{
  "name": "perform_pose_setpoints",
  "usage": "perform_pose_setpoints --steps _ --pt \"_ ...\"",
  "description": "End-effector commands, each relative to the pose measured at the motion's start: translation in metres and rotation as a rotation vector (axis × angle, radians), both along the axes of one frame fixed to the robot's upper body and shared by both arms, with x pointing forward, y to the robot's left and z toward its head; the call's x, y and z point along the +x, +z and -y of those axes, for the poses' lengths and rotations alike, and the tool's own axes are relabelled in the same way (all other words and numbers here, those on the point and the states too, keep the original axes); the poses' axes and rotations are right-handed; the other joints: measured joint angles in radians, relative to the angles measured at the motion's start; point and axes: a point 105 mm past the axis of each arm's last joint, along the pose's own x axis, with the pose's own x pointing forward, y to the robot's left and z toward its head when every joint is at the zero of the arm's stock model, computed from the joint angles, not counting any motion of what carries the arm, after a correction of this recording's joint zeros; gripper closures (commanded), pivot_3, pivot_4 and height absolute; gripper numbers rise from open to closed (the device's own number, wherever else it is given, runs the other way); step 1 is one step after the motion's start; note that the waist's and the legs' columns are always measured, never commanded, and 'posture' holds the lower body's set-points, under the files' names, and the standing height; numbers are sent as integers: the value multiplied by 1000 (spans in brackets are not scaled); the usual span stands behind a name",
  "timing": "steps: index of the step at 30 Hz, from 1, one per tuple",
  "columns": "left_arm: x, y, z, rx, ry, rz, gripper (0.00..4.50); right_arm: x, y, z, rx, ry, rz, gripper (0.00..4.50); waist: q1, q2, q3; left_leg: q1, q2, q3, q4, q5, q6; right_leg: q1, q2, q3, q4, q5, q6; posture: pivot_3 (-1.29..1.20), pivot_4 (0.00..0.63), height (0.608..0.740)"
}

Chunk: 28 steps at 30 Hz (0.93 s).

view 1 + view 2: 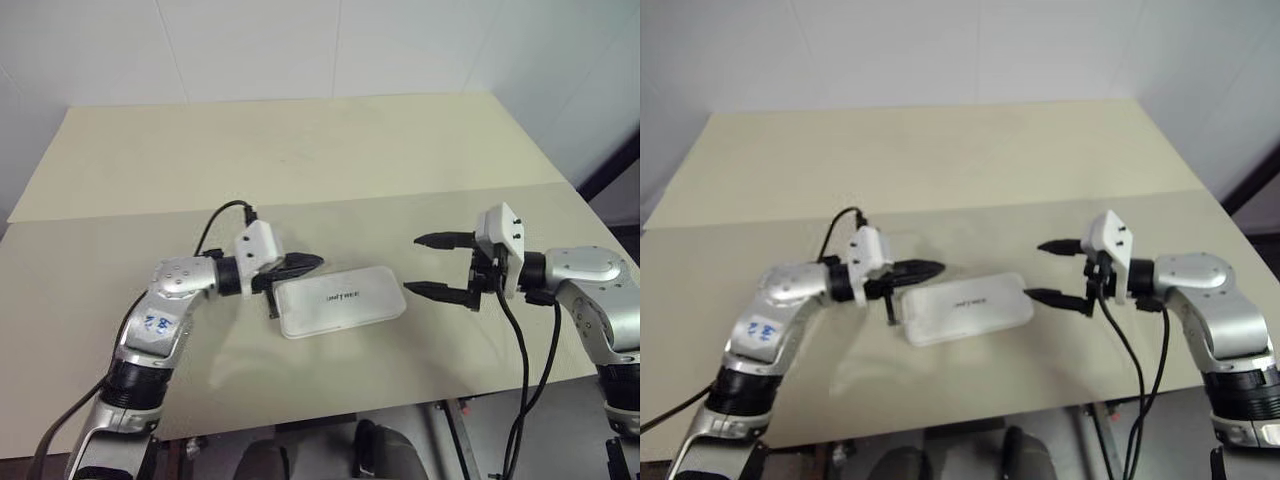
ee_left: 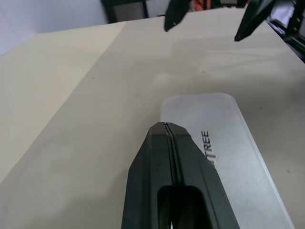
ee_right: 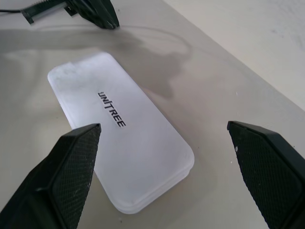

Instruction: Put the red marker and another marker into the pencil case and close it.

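Closed pencil case (image 1: 341,299) sole obstacle; table (image 1: 300,160) open all round.

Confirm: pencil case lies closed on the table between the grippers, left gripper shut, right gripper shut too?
Not quite. The right gripper is open: the right wrist view shows its fingers spread wide apart. The rest holds: the pencil case lies closed on the table between the grippers, and the left gripper is shut.

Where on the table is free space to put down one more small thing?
The far half of the table, beyond the pencil case, is bare. Crowded: the left hand at the case's left end and the right hand just off its right end.
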Motion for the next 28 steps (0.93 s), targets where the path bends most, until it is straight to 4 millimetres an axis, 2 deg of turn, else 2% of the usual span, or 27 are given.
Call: perform_pose_setpoints --steps 1,2,5,7,10,11,20,28 --pt "-16 10 -17 -12 -18 44 3307 4 14 7 40 -13 81 0 -1 0 0 0 0 0 0 0 0 0 0 0 0 0 0 0 150 740" --pt "-22 8 -22 -2 -37 38 2873 5 14 11 48 -16 103 0 0 0 0 0 0 0 0 0 0 0 0 0 0 0 0 0 150 740" --pt "-31 4 -44 -37 1 30 1940 1 3 18 28 1 105 0 2 1 0 0 0 0 0 0 0 0 0 0 0 0 0 0 150 740" --pt "-33 4 -48 -51 3 21 1262 1 1 20 24 7 105 0 3 1 1 0 0 0 0 0 0 0 0 0 0 0 0 0 150 740" --pt "-34 -4 -57 -36 22 5 208 3 -6 35 25 -35 118 0 2 1 0 0 0 0 0 0 0 0 0 0 0 0 0 0 150 740" --pt "-34 -4 -59 -43 32 6 8 1 -8 40 20 -41 132 0 1 1 0 0 0 0 0 0 0 0 0 0 0 0 0 0 150 740" --pt "-25 6 -60 -76 54 76 8 -7 -16 66 -8 -105 180 0 -3 1 1 2 0 2 -1 0 0 0 0 1 0 0 0 0 150 740" --pt "-26 7 -59 -52 41 95 8 -14 -19 61 15 -115 176 0 -2 1 1 3 0 3 -1 0 0 1 0 2 0 0 0 0 150 740"
